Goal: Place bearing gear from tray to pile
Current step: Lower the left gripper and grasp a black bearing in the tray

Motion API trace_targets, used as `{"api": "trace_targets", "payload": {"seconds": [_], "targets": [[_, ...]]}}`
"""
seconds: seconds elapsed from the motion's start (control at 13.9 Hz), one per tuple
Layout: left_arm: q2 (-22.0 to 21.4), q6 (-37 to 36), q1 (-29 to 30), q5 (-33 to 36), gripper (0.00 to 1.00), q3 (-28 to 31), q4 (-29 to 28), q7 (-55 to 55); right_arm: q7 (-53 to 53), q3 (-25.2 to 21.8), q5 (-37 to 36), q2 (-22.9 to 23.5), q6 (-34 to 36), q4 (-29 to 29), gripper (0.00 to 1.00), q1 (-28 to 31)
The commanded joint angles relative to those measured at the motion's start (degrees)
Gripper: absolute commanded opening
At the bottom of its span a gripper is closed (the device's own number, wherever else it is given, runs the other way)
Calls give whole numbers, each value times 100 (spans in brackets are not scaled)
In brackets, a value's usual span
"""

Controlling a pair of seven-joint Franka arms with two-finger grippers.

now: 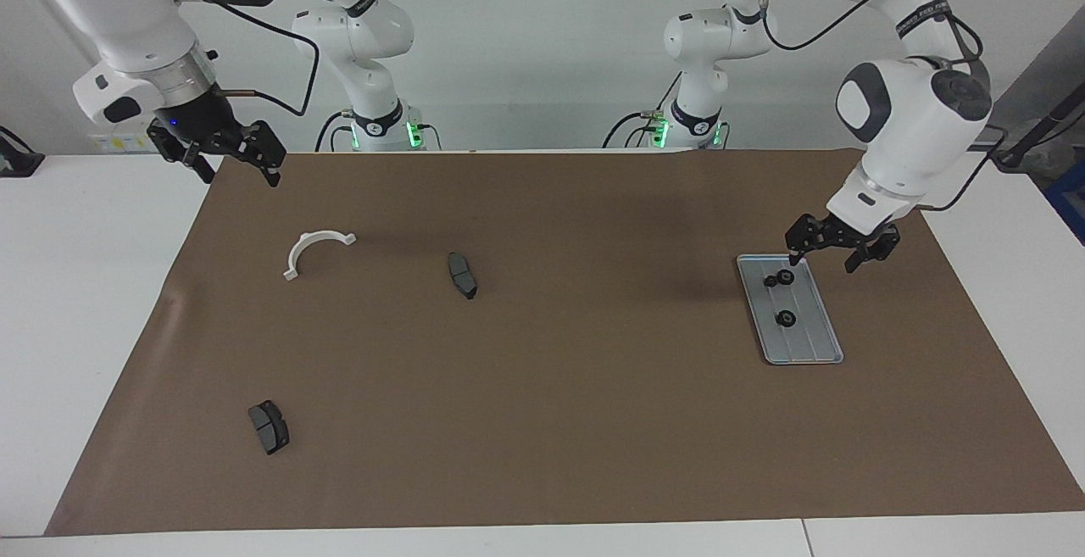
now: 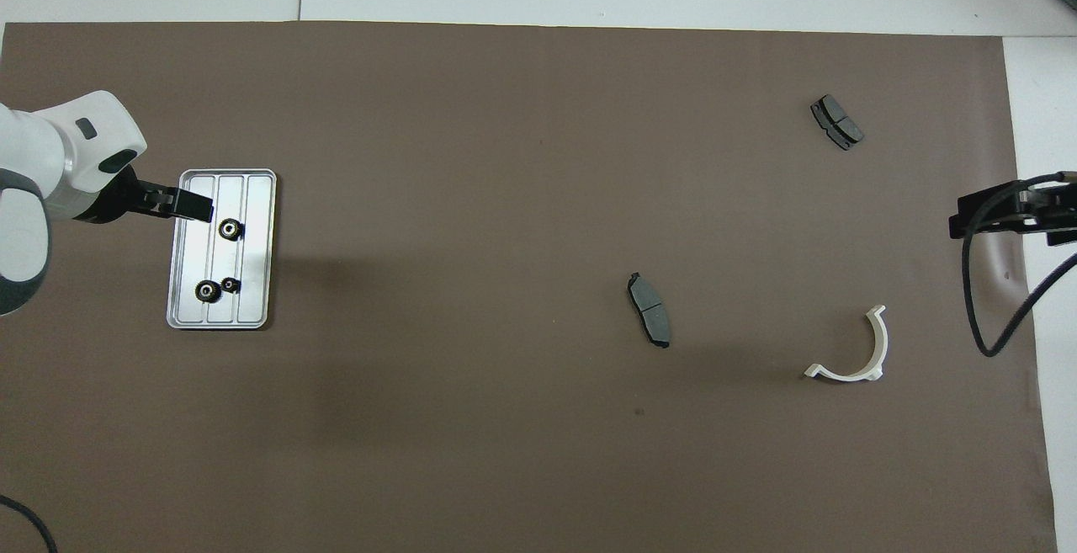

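Your left tool (image 1: 833, 253), fingers apart and empty, hovers over the ridged silver metal tray (image 1: 814, 345) at right of frame; next, descend onto a small black gear (image 1: 786, 318)

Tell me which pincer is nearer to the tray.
Left. The left pincer hangs open over the tray at its end farther from the robots, above the gears. The right pincer waits open over the brown mat's side edge at the right arm's end, well away from it.

Mat (image 1: 593, 421) bare between tray (image 1: 814, 345) and brake pad (image 1: 463, 275).
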State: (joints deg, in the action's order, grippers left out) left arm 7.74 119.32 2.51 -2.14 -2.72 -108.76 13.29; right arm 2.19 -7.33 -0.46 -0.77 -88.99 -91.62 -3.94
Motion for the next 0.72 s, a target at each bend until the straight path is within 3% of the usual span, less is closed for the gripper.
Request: {"api": "trace_targets", "payload": {"seconds": [0.0, 0.14, 0.65], "targets": [[235, 372, -5, -14, 100, -9, -137, -99, 124, 30, -15, -116, -48, -111, 100, 16], [630, 766, -58, -5, 100, -18, -145, -222, 124, 30, -7, -116, -48, -119, 100, 7], [764, 628, 4, -58, 100, -18, -163, -222, 124, 30, -7, -116, -40, -128, 100, 7]]}}
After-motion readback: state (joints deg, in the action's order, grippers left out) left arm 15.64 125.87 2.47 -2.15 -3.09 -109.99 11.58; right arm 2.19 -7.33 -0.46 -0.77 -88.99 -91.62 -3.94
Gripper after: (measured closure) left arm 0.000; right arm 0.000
